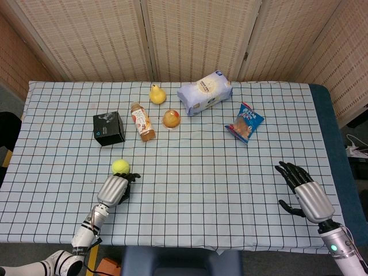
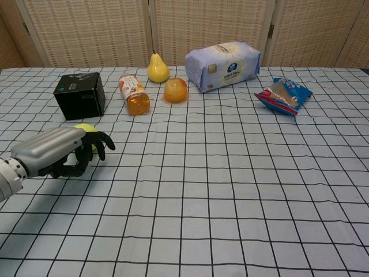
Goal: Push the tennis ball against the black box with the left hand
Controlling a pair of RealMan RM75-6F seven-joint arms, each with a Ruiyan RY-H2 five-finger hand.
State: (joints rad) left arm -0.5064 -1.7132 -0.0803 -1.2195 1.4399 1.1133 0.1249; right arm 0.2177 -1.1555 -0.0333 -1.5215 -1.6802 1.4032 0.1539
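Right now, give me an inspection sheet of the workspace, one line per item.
Surface: table under a white cloth with a black grid, a few wrinkles.
Job's things: tennis ball lies short of the black box, a gap between them.
Clutter: bottle lying flat, pear, orange cup, white pack, blue snack bag.
Hands: left hand right behind the ball, fingers curled, holding nothing; right hand idle on the cloth, fingers apart.
Cables: white plug and lead beyond the right edge.
Surroundings: woven folding screens behind the table.
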